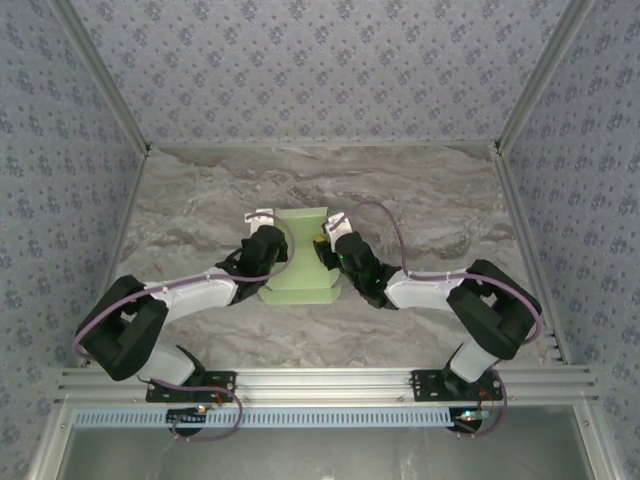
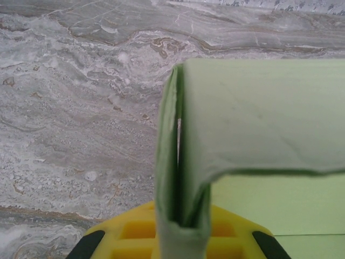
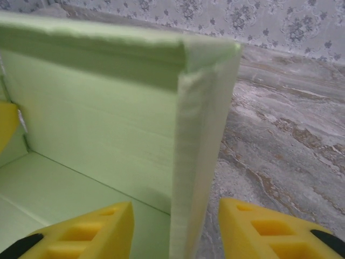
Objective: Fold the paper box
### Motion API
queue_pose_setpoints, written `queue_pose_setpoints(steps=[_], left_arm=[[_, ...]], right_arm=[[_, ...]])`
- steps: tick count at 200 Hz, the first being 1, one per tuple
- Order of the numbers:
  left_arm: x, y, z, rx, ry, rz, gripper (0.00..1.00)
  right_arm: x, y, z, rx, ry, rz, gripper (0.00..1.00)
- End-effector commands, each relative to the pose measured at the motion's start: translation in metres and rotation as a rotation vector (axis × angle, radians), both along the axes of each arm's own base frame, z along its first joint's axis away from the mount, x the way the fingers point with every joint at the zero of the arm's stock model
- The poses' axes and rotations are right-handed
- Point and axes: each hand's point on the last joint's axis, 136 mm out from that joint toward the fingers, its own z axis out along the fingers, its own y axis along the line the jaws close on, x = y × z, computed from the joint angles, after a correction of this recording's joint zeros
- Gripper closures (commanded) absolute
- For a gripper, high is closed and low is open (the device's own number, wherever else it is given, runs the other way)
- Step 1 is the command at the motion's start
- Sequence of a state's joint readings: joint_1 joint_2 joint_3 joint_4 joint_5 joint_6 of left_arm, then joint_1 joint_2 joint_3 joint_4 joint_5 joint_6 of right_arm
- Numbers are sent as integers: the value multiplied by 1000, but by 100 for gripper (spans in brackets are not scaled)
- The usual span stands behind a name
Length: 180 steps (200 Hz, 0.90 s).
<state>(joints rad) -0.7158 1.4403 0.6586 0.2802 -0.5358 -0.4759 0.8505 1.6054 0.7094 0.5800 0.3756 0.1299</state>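
The paper box (image 1: 300,262) is being found at the middle of the table (image 1: 420,200), between the two arms, with its walls raised and its top open. Its left wall, doubled over on itself, is being pinched by the left gripper (image 2: 182,237), whose yellow fingers are being pressed against the card on both sides. The right wall is being straddled by the right gripper (image 3: 177,232); its fingers (image 3: 86,232) are being held apart, with a gap showing on each side of the card, so nothing is being gripped there.

Risks are being judged as follows. The card is thin, and the doubled left wall is being restrained only by the pinch; if that pinch is being released before the fold is locked, the flap is likely to spring open. If the right fingers are being closed off-centre or too low, the right wall may be buckled or creased. If the arms are being drawn apart while both are clamped, the card may be torn or the corners pulled out of square.

As a container, the box is being shown with a bare green floor in the right wrist view; nothing is being seen in it there but one yellow finger (image 3: 8,124) of the left gripper at the left wall
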Motion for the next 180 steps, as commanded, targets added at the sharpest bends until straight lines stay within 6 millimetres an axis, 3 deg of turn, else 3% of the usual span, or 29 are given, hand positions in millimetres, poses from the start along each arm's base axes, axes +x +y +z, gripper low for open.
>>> queue_pose_setpoints(steps=[1,31,65,94,109,130,155,180], left_arm=[[5,-9,17,-40,-32,-9,100],[5,-12,16,-48,-23,-13,100],[4,-12,14,-47,-22,-13,100],[5,-12,13,-51,-22,-8,100],[6,-14,11,-46,-19,-10,100],[7,-13,10,-31,-13,-7,100],[11,-15,5,-8,-16,-11,100],[18,-21,1,12,6,-16,100]], right_arm=[[13,-8,1,-43,-17,-90,57],[33,-19,-2,-73,-60,-255,63],[45,-18,0,-97,-97,-355,83],[45,-22,3,-119,-132,-447,83],[43,-24,0,-86,-120,-460,79],[38,-16,-3,5,-86,-382,61],[28,0,3,99,-32,-163,53],[2,7,14,137,1,87,49]])
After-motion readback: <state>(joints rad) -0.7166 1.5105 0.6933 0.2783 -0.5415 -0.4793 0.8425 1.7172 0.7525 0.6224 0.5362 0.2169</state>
